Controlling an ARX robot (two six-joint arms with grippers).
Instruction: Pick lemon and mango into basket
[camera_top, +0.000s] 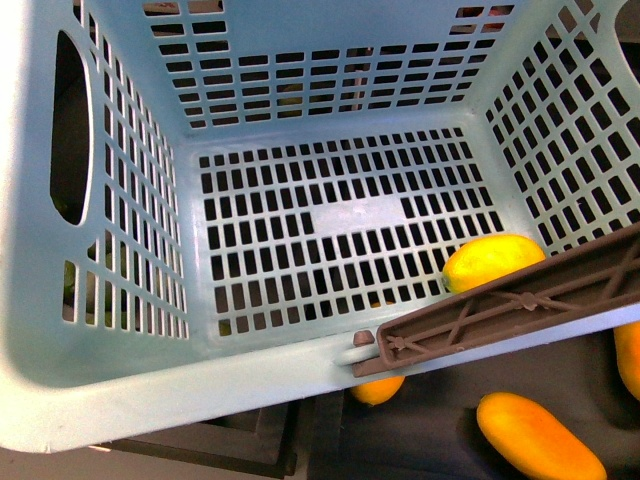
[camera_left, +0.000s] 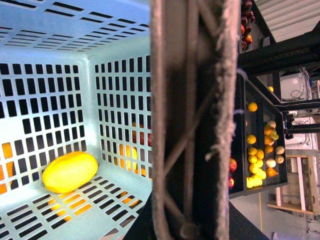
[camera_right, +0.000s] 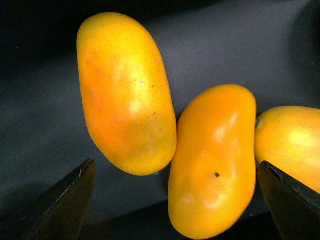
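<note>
Dark matte surface (camera_right: 260, 45) under the loose fruit, with a rack of mixed fruit (camera_left: 262, 125) in the background. Turquoise slotted basket (camera_top: 130, 390) fills the front view, and its brown-grey handle (camera_top: 520, 300) crosses the near right corner. Mango (camera_right: 212, 160) lies on the dark surface outside the basket, touching a bigger mango (camera_right: 125, 95), with a third yellow-orange fruit (camera_right: 290, 145) just beside it. Lemon (camera_top: 490, 260) sits on the basket floor by the near right corner. Right gripper (camera_right: 180, 200) has its fingers spread wide, one on each side of the mango. Left gripper has its fingers on either side of the basket handle.
</note>
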